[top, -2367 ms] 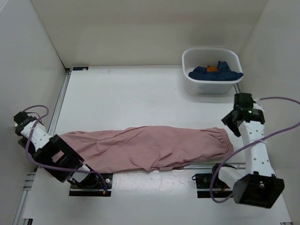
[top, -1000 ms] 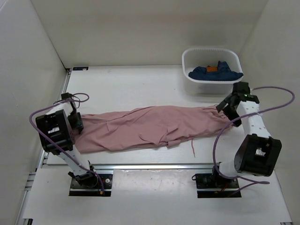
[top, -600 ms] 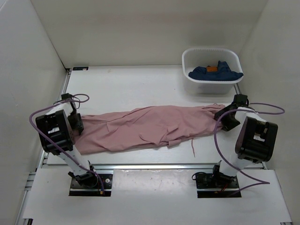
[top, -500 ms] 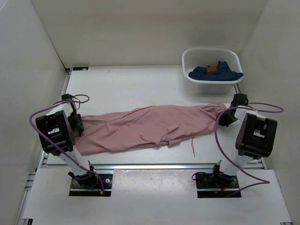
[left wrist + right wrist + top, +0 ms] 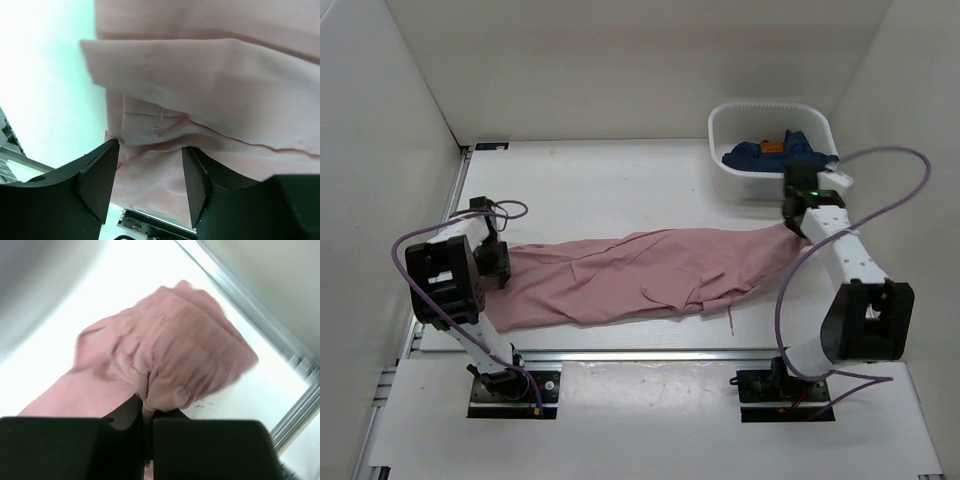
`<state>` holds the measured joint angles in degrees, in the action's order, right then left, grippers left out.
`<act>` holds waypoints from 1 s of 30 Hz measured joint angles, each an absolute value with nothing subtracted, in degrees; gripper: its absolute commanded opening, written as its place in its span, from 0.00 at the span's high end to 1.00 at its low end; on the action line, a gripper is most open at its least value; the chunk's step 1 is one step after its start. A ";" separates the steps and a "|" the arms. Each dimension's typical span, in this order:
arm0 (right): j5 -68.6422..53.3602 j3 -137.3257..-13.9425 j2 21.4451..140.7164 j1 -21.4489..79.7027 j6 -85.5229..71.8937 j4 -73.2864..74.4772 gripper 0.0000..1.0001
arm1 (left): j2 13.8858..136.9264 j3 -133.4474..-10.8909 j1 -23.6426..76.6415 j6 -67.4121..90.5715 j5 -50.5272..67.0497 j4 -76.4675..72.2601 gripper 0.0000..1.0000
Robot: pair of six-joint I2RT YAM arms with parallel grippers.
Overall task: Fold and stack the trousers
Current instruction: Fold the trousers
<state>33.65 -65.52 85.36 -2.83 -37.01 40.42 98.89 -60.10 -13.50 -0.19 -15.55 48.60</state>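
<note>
Trousers point(image 5: 640, 280) stretched lengthwise over the surface point(image 5: 610, 190), waistband end drawn up just in front of the tub point(image 5: 755, 188). Right claw point(image 5: 147, 407) pressed together on the gathered waistband. Left claw point(image 5: 150, 150) spread at the end farthest from the tub, leg hem lying between its fingers.

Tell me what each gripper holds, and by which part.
The right gripper is shut on the trousers at the gathered waistband. The left gripper has the leg hem between its fingers, but it is not clamped.
</note>
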 measured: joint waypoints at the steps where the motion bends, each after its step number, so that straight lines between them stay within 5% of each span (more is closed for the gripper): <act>1: 38.61 -67.59 83.85 2.31 -36.45 41.52 1.00 | 98.91 -60.10 -12.51 -0.19 -15.55 48.73 0.35; 6: 53.45 -79.35 87.79 37.34 -40.60 49.71 1.00 | 99.94 -60.88 -8.62 -0.19 -15.59 49.43 0.35; 11: 60.34 -102.83 113.27 59.90 -45.32 58.61 1.00 | 102.94 -63.83 -7.35 -0.25 -16.05 50.61 0.35; 15: 61.21 -109.40 124.68 69.54 -43.09 58.98 1.00 | 104.60 -66.22 -7.18 -0.21 -16.40 50.89 0.35; 21: 54.52 -102.59 122.50 70.50 -36.23 54.22 1.00 | 105.97 -68.23 -7.09 -0.21 -16.78 51.03 0.35; 23: 51.37 -102.76 122.17 69.82 -33.32 52.93 0.86 | 106.26 -68.58 -7.09 -0.21 -16.82 51.03 0.35; 24: 49.60 -103.28 122.21 69.73 -30.94 52.27 0.59 | 106.43 -68.73 -7.09 -0.19 -16.86 51.05 0.35; 27: 45.23 -105.30 122.28 70.83 -25.67 51.48 0.18 | 106.52 -68.77 -7.09 -0.19 -16.95 51.05 0.35; 30: 40.97 -108.64 122.17 73.63 -18.61 50.87 0.07 | 106.52 -68.77 -7.09 -0.21 -16.99 51.05 0.34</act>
<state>40.97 -108.64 122.17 73.63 -18.61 50.87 106.52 -68.77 -7.09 -0.21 -16.99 51.05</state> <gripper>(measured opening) 0.866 0.659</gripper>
